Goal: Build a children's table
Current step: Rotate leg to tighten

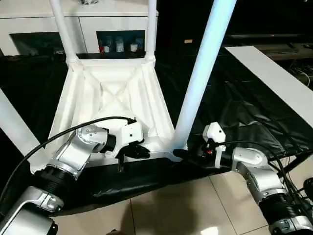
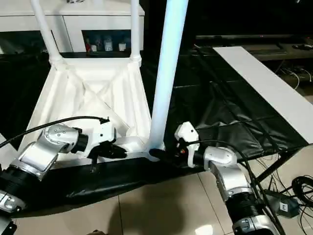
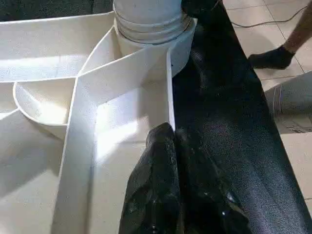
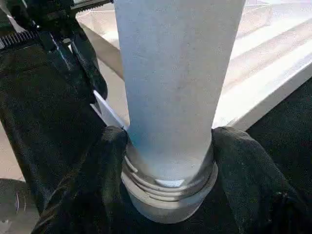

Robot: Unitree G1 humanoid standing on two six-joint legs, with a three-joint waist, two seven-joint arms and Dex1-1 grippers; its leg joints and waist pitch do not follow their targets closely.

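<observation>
Right hand around leg base, left hand pinching tabletop rim

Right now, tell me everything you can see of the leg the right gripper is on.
The leg is a long white round plastic post, slightly tapered, standing nearly upright at the near right corner of the upturned tabletop. Its threaded base sits in the round corner socket with several thread rings still exposed, so it looks not fully screwed home. The right gripper straddles its foot, one black finger on each side. Its top runs out of view.
</observation>
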